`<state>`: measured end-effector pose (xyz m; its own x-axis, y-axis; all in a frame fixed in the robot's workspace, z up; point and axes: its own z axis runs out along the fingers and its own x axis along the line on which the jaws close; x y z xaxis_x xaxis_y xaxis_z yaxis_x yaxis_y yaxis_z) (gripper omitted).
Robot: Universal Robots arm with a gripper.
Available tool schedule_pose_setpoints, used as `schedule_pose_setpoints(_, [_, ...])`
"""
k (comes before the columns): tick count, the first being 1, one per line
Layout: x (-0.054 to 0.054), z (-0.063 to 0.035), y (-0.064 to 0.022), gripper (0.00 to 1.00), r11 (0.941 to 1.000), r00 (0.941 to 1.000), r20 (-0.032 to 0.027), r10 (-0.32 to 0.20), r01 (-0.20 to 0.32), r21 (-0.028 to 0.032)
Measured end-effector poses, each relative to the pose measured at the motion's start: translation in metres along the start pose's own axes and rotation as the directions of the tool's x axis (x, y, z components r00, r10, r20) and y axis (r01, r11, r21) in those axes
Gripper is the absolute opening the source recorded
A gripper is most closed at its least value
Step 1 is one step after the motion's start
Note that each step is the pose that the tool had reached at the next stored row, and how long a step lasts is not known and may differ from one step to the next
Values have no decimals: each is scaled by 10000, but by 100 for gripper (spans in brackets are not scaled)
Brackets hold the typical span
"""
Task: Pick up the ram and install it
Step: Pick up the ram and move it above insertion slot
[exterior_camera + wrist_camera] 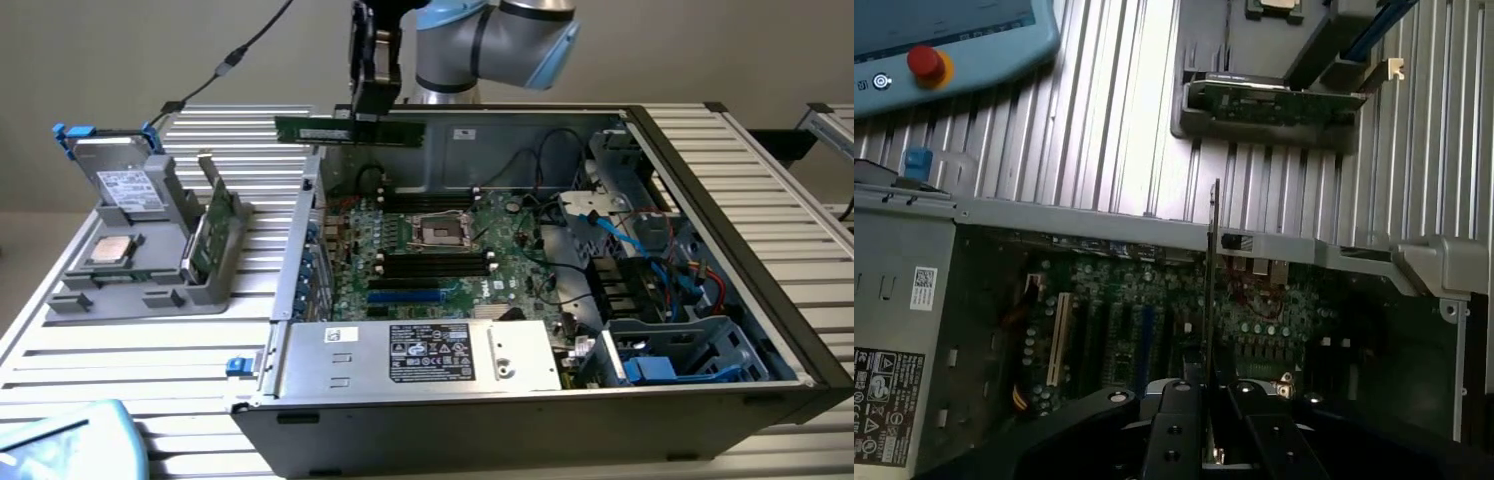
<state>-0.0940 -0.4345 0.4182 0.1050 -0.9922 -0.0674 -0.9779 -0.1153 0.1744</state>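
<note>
- The claw (368,116) clenches the ram (350,131), holding it level above the far wall of an open computer case (534,435).
- The case holds a motherboard (447,250) and a power supply (420,355).
- A grey rack (114,295) on the counter (134,360) holds a drive (127,188), a processor (112,251) and a green card (208,235).

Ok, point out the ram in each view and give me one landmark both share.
Exterior view: the ram hangs level in the pincer above the open case, at its far wall, toward the exterior view's left.
Wrist view: the ram shows edge-on, a thin dark line running from the pincer over the motherboard.
Shared landmark: the green bracketed card in the grey holder beside the case; same card in the wrist view.
</note>
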Motion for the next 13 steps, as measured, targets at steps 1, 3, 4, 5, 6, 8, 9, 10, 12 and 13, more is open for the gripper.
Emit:
schedule_pose_setpoints(1, [5, -8, -45, 14, 10000, 10000, 16, -2, 2, 2])
schedule_pose_setpoints(3, [14, -25, -134, 14, 10000, 10000, 44, -8, 8, 4])
schedule_pose_setpoints(4, [19, -33, -178, 14, 10000, 10000, 58, -9, 9, 6])
schedule_pose_setpoints(5, [24, -41, -224, 14, 10000, 10000, 72, -14, 14, 8])
schedule_pose_setpoints(6, [29, -50, -268, 14, 10000, 10000, 87, -16, 16, 9])
schedule_pose_setpoints(8, [38, -64, -359, 14, 10000, 9999, 114, -22, 22, 14])
schedule_pose_setpoints(9, [43, -68, -404, 14, 10000, 9999, 116, -22, 22, 14])
schedule_pose_setpoints(10, [49, -71, -448, 14, 10000, 9999, 114, -20, 20, 13])
schedule_pose_setpoints(12, [58, -57, -544, 14, 10000, 9999, 115, -21, 21, 13])
schedule_pose_setpoints(13, [60, -48, -592, 14, 10000, 9999, 113, -20, 20, 12])
